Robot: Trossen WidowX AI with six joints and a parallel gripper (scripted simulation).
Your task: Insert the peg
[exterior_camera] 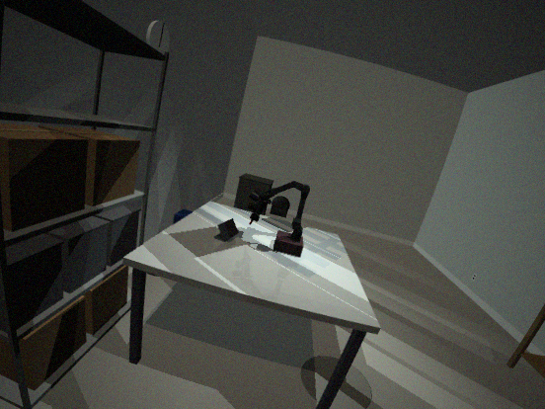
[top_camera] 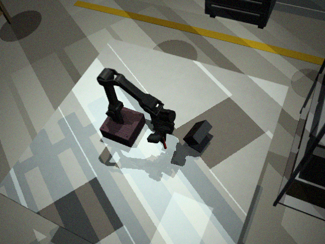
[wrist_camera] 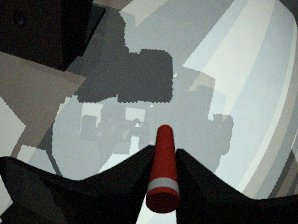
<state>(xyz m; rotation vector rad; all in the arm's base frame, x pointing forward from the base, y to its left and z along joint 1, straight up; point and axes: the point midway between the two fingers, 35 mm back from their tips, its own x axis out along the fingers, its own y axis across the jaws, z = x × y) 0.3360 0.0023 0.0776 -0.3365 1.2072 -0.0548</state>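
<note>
A slim round red peg [top_camera: 165,144] [wrist_camera: 164,160] with a pale grey band is held between the fingers of my gripper [top_camera: 163,137] [exterior_camera: 254,217] [wrist_camera: 164,153], which is shut on it. The peg is clear of the table, and its far end points away from the wrist camera. The dark sloped panel block [top_camera: 200,131] [exterior_camera: 228,229] [wrist_camera: 37,30] stands apart from the peg, to the right of the gripper in the top view. In the wrist view it fills the upper left corner, with a small dark round mark [wrist_camera: 19,19] on it. I cannot tell its depth.
The arm's dark red base block [top_camera: 123,125] [exterior_camera: 288,244] stands on the light table [top_camera: 188,79] [exterior_camera: 276,291], left of the gripper in the top view. Patchy shadows and bright bands cross the table. A metal shelf rack [top_camera: 306,153] stands beyond the table's edge.
</note>
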